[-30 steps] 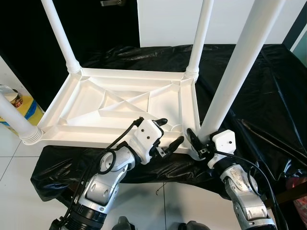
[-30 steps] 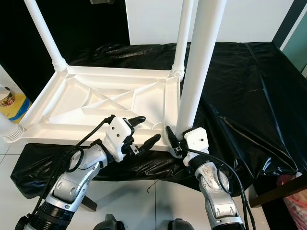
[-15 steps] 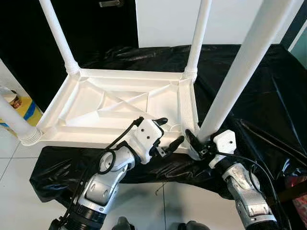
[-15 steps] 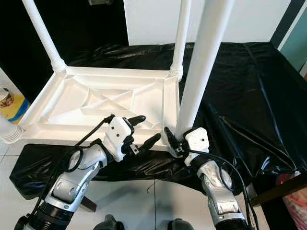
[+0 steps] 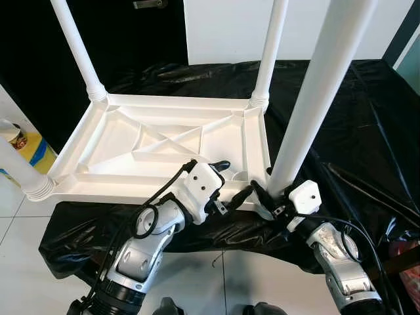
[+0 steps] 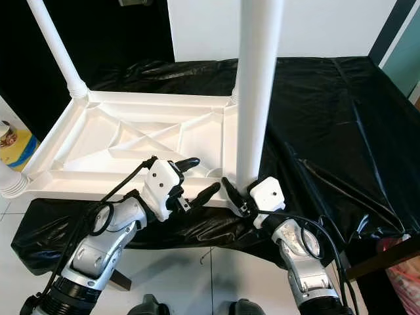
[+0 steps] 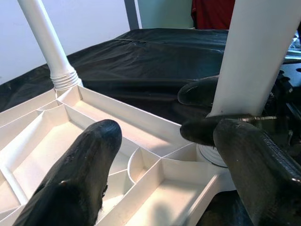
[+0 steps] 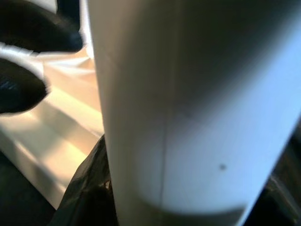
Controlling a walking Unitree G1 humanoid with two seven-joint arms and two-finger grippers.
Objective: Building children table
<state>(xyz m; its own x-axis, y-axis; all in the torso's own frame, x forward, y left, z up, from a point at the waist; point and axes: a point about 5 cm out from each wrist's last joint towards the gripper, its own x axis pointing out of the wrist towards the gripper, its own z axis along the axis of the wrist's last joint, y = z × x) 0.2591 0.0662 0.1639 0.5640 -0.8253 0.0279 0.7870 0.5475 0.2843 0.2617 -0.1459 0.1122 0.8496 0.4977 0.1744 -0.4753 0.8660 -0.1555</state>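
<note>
Across a black plastic sheet [image 5: 341, 105] covering the work surface lies the upturned white children's table top [image 5: 164, 147], ribbed underside up, filling the frame from nine o'clock to centre. Three legs are already standing in their corner sockets: one at eleven o'clock [image 5: 77, 46], one at twelve o'clock [image 5: 270, 49], and one cut off at nine o'clock [image 5: 20, 167]. And here's the fourth leg [image 5: 315, 98], tall and almost upright at the top's near right corner, about five o'clock of centre! The right gripper [image 6: 239, 197] is clamped around its base, black fingers wrapping the tube just above the socket. Beside it, at six o'clock, the left gripper [image 5: 226, 180] is spread wide, grasping nothing: one finger [image 7: 80, 174] above the ribs, the other [image 7: 258, 174] beyond the rim.
</note>
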